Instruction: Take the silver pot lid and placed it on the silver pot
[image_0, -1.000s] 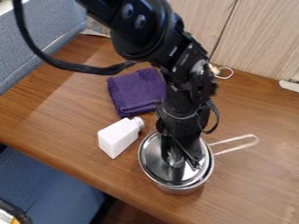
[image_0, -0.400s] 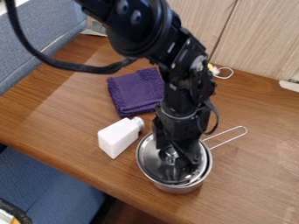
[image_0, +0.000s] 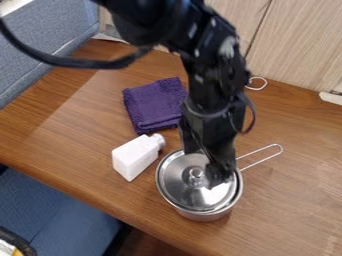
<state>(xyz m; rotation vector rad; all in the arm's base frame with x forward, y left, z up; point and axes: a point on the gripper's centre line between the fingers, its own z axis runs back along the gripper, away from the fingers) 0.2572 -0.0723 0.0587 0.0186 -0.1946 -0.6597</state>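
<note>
And the silver lid (image_0: 177, 187) is set over the silver pot (image_0: 204, 216), near side of the table (image_0: 287, 210): placing judged all but done. Above, the gripper (image_0: 204, 167) is poised, fingers seemingly parted; a gentle upward retreat is called for.

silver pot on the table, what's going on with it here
The robot's gripper hangs low over the silver pot, its fingers apart and not closed on the knob of the silver lid. The lid rests on top of the pot, so the placing looks done. A white bottle and a folded purple cloth are nearby on the wooden table.
</note>
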